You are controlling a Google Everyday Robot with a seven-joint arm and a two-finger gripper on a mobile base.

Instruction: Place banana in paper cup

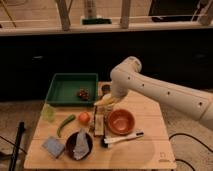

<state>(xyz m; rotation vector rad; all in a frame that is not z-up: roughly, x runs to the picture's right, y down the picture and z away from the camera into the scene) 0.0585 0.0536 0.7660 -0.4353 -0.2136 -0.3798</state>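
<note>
My gripper (107, 100) hangs from the white arm (150, 90) that reaches in from the right. It is well above the table, between the green tray (60, 95) and the orange bowl (121, 121). It is shut on the pale-yellow banana (102, 102), which sticks out to the left at its tip. The paper cup does not show; it may be hidden behind the gripper and banana. A small dark round container (105, 88) sits just behind the gripper.
The tray holds a dark reddish thing (82, 93). On the wooden table (150, 155) are an orange fruit (84, 118), a long green vegetable (65, 124), a dark bowl with a crumpled bag (79, 145), a blue sponge (53, 147), a white-handled brush (122, 138) and a small box (99, 125).
</note>
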